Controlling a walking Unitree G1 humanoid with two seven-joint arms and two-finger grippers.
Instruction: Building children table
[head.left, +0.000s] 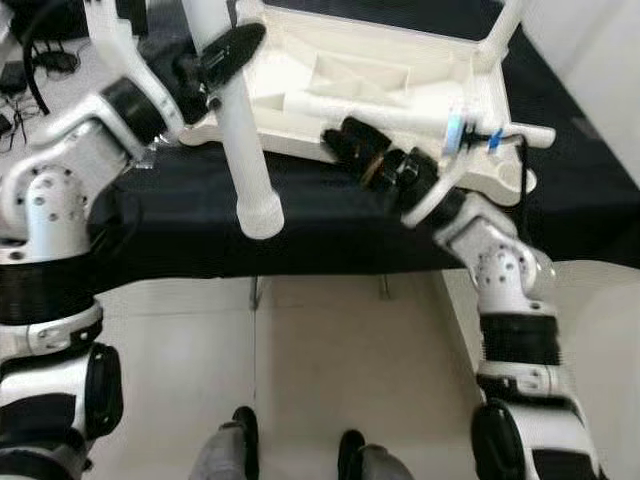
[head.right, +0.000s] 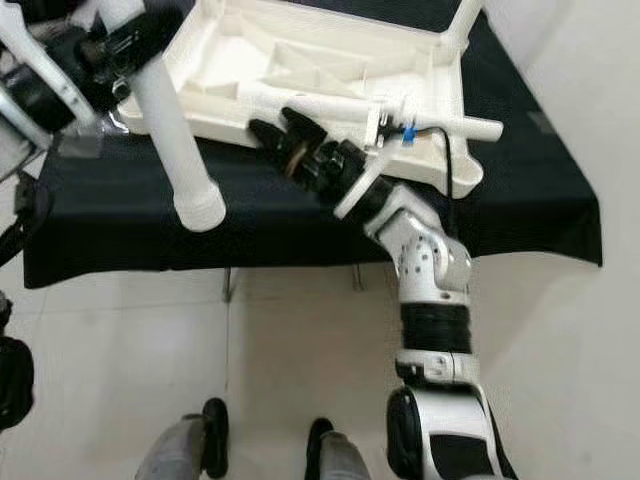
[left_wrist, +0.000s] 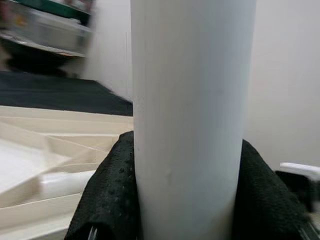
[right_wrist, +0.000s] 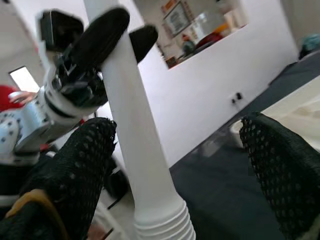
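A white children's table top (head.left: 300, 60) lies upside down on a table under a black cloth (head.left: 330, 230). My left gripper (head.left: 225, 55) is shut on a white table leg (head.left: 250, 150), held steeply at the top's near left corner, its ribbed end hanging over the cloth's front edge. Seen from the left wrist, the leg (left_wrist: 192, 100) sits tight between the black pads (left_wrist: 105, 190). My right gripper (head.left: 338, 140) stands open at the top's near rim, its fingers (right_wrist: 85, 165) wide apart. A second leg (head.left: 400, 115) lies in the top. A third (head.left: 505, 30) stands at the far right corner.
A black cable with blue marks (head.left: 470, 135) runs over the top's right rim. Cables (head.left: 40, 60) lie at the far left. Below the cloth's front edge is a tiled floor (head.left: 300, 350), where two black shoes (head.left: 245, 435) stand. A white surface (head.left: 610, 320) sits at the right.
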